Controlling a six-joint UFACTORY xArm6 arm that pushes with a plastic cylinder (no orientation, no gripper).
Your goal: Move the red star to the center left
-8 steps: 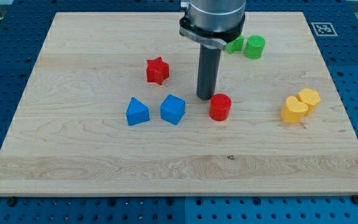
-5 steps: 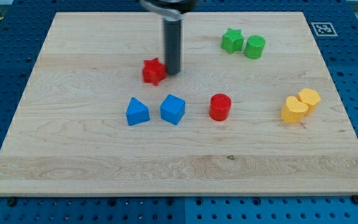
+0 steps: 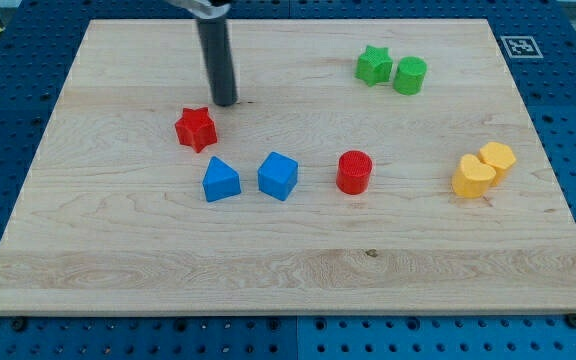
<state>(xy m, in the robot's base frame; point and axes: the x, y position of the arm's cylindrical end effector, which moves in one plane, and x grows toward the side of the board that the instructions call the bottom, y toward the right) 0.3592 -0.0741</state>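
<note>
My tip rests on the counter in the upper left-centre of the frame, just above and to the right of the red star. A narrow strip of bare wood shows between the two, so I read them as close but apart, not touching. I carry no gripper, only this straight dark rod, so nothing is grasped or clenched; the rod stands upright and its upper part runs out of the top of the frame.

The red star sits left of centre, a little above the middle row of blocks. Below and slightly right of it is the blue wedge, with the blue cube just beside that on the right, a small gap between them. Further right along the same row stands the red cylinder, apart from the cube.

In the upper right, the green star and the green cylinder stand side by side, touching or nearly so. At the right edge of the frame, at mid height, two yellow blocks press together: the yellow heart in front and a second yellow block behind it, whose shape I cannot make out for certain.

At the counter's top right corner is a small black-and-white square marker, a coded pattern with no readable lettering. I see no brand or other writing anywhere.
</note>
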